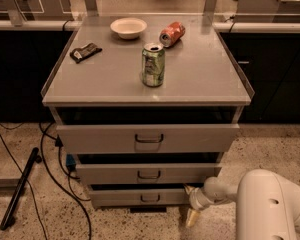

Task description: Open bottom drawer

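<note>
The bottom drawer is the lowest and narrowest of three light-grey drawer fronts in the cabinet, with a small dark loop handle at its centre. It stands slightly out from the cabinet. My gripper is low at the drawer's right end, beside its front corner. It is open, with one cream fingertip against the drawer's right edge and the other pointing down toward the floor. It holds nothing. My white arm fills the lower right corner.
The middle drawer and the top drawer above also stand slightly out. On the cabinet top are a green can, a tipped red can, a white bowl and a dark packet. Cables and a black bar lie on the floor at left.
</note>
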Robot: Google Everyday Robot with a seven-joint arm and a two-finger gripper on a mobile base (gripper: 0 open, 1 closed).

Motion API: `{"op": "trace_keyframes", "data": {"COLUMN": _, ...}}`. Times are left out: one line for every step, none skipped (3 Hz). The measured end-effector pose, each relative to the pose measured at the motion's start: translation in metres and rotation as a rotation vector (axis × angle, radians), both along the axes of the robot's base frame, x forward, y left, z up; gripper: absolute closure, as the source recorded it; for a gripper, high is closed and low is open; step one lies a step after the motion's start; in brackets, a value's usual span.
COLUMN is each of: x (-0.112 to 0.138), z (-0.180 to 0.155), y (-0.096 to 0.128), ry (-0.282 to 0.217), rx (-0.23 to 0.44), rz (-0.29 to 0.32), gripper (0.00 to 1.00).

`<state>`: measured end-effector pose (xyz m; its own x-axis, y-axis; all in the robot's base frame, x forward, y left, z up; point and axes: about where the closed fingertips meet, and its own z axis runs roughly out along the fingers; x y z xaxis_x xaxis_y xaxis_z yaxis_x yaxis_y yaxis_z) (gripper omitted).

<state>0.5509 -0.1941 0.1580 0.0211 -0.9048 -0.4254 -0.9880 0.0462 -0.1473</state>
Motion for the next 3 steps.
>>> {"op": "trace_keyframes", "data": {"x": 0.0, "z": -0.0001, "y": 0.0, "ry": 0.001, "rx": 0.0, "rz": 0.0, "gripper": 0.0}}
{"op": "trace_keyframes", "data": {"x": -0.0013, "z": -0.0045, "y": 0.0008, "ry": 0.03, "rx": -0.004, "rz": -0.005, "gripper": 0.0}}
{"op": "trace_keyframes", "data": {"x": -0.0054, "z": -0.008, "y": -0.0005, "ry": 0.069, "rx": -0.014, "rz": -0.013, "gripper": 0.0}}
